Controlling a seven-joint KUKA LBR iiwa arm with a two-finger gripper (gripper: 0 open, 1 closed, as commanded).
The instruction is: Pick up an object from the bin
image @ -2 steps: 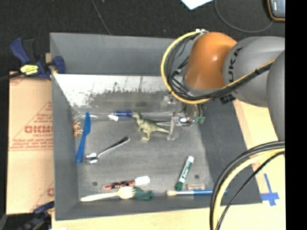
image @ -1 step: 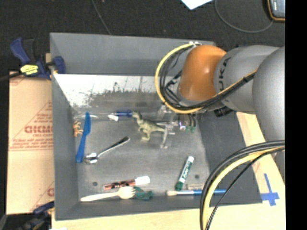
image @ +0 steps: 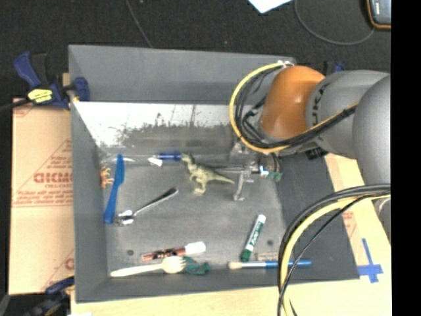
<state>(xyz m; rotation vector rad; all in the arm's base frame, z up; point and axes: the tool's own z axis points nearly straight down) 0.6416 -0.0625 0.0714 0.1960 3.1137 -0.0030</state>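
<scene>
Your tool hangs low at about 2 o'clock from the middle of the bin, under the orange wrist cover. You cannot tell from this view whether it is apart or together. Nothing shows clamped in it.

Just beside it, at its 9 o'clock, lies the dinosaur, a small pale green toy on its side near the back wall. Its long axis runs roughly from 10 to 4 o'clock: head at the 10 o'clock end, tail tip at the 4 o'clock end, close to the tool, perhaps touching it. The legs stick out toward 6 o'clock.

If the dinosaur is your pick, shift toward 9 o'clock so you centre over the body, not the thin tail. Close across the long axis, along the 1-to-7 line. The body looks narrow and bumpy, so expect it to twist if you catch it off-centre.

The pen at its 10 o'clock and the spoon at its 8 o'clock lie clear of that grasp.
</scene>
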